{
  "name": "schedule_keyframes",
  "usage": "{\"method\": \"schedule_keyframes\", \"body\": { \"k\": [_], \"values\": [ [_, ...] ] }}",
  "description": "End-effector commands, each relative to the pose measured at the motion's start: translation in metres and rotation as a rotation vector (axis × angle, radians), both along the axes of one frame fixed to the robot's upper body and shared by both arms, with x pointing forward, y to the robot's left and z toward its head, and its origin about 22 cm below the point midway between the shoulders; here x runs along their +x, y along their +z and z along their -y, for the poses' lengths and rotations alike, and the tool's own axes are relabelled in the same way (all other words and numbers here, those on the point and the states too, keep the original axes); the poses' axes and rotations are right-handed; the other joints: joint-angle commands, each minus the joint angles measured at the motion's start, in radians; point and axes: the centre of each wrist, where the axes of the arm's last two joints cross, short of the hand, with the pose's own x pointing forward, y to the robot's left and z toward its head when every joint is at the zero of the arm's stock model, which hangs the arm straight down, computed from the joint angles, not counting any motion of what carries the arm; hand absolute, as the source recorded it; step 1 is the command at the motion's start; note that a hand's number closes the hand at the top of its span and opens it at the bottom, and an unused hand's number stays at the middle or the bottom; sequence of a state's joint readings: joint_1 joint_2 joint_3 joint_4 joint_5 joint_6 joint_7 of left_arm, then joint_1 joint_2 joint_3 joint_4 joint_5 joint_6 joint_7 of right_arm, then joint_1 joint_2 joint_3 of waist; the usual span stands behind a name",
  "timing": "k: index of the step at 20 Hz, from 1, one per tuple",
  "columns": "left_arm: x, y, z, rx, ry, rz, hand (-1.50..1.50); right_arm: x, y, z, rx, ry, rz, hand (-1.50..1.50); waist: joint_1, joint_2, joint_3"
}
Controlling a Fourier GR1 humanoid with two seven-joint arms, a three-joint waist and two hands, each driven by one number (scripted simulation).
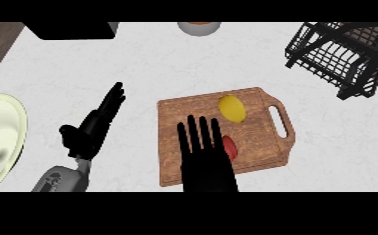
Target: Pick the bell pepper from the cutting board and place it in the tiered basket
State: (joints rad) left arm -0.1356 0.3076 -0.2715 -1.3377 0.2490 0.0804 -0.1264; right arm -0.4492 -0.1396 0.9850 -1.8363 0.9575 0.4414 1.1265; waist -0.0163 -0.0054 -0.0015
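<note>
Hovering over the near half of the brown wooden cutting board (pixel 177 116), the robot's black right hand (pixel 207 164) is holding its fingers straight and slightly apart, gripping nothing. Just beside those fingers, toward the board's handle end, a small red rounded piece (pixel 231 148) is lying on the wood, partly hidden by the hand. This is probably the bell pepper. A smooth yellow oval piece (pixel 233 108) is sitting farther up the board and could be the pepper instead; I cannot tell for sure. Off the board's opposite side, the black left hand (pixel 92 126) is resting open, fingers up. Well beyond the handle end, at the far corner, the black wire tiered basket (pixel 332 54) is waiting with nothing visible in it.

The work is standing at the approach: nothing is being lifted yet. The next move calls for shifting the right hand sideways over the red piece, lowering, and curling fingers and thumb round it before carrying it toward the basket.
</note>
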Motion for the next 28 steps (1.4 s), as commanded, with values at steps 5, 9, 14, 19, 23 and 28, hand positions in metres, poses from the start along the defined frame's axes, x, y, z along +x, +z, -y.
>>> {"method": "schedule_keyframes", "body": {
  "k": [5, 9, 14, 19, 23, 28],
  "values": [
    [0.001, 0.007, -0.014, -0.006, -0.009, 0.015, 0.0, -0.001, -0.015, 0.0, -0.057, -0.176, -0.024, -1.5, 0.016, 0.004, 0.001],
    [0.003, -0.013, 0.01, -0.013, -0.014, -0.001, 0.0, 0.002, -0.042, 0.018, -0.093, -0.216, -0.031, -1.5, 0.008, 0.005, 0.001],
    [0.009, 0.009, -0.002, -0.001, -0.001, 0.019, 0.0, 0.031, -0.033, 0.029, -0.082, -0.265, -0.032, -1.5, 0.016, 0.004, 0.002],
    [-0.017, -0.022, -0.004, -0.007, -0.004, 0.015, 0.0, 0.021, -0.051, 0.022, -0.089, -0.258, -0.063, -1.5, 0.018, 0.005, 0.001],
    [0.0, 0.002, 0.021, -0.012, -0.017, 0.0, 0.0, 0.043, -0.066, 0.044, -0.085, -0.26, -0.065, -1.5, 0.017, 0.005, 0.002],
    [-0.013, -0.007, 0.005, 0.0, -0.012, 0.008, 0.0, 0.034, -0.063, 0.039, -0.079, -0.251, -0.068, -1.5, 0.018, 0.005, 0.002]
  ]
}}
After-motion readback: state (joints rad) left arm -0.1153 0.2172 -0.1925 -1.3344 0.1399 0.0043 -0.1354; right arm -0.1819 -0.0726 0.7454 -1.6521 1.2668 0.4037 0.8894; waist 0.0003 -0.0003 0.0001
